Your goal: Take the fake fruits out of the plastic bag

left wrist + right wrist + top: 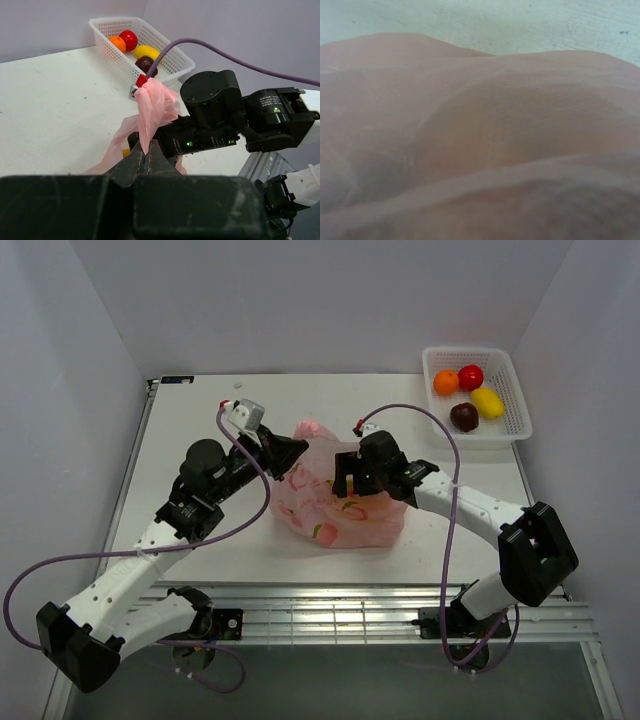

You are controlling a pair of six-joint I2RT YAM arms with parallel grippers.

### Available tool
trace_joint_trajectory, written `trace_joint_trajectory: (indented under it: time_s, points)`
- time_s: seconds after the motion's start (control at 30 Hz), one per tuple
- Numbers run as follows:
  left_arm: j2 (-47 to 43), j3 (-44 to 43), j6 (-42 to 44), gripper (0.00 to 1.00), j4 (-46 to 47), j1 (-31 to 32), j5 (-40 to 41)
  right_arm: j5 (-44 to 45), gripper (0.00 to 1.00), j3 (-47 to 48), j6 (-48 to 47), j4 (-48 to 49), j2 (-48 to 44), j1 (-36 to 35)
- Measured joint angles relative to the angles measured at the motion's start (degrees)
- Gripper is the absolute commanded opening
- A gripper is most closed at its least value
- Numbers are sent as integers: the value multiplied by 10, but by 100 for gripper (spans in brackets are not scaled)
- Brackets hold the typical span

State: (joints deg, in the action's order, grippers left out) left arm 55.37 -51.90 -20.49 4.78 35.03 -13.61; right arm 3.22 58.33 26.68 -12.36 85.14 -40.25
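Left gripper (147,156) clamped on plastic bag (345,518); right gripper (352,478) spread wide inside its mouth.
Bag stretches from the left fingertips, long axis slanting down toward the right fingers, mouth facing them; pink film hides whether anything sits between those. Risk: film bunches into the wide fingers and is gripped instead of fruit, or slips from the pinch. Fake fruits (470,377) sit in the basket (470,351), well beyond both.

The bag (340,510) is thin pink plastic, crinkly and a bit see-through. The basket (512,390) on the far right is white plastic full of little holes. The fruits (470,377) in it look smooth and shiny. The table (200,420) is white, matt and a little scuffed.
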Motion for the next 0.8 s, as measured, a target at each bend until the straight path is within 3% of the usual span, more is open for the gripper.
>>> trace_joint_trajectory:
  time_s: [0.27, 0.53, 0.8]
  points:
    - [0, 1, 3, 0, -1, 1, 3, 32, 90, 0, -148, -75, 1, -18]
    - [2, 1, 8, 0, -9, 4, 7, -7, 90, 0, -322, -121, -3, -73]
    - [7, 1, 11, 0, -16, 4, 7, 17, 90, 13, -381, -115, 38, -88]
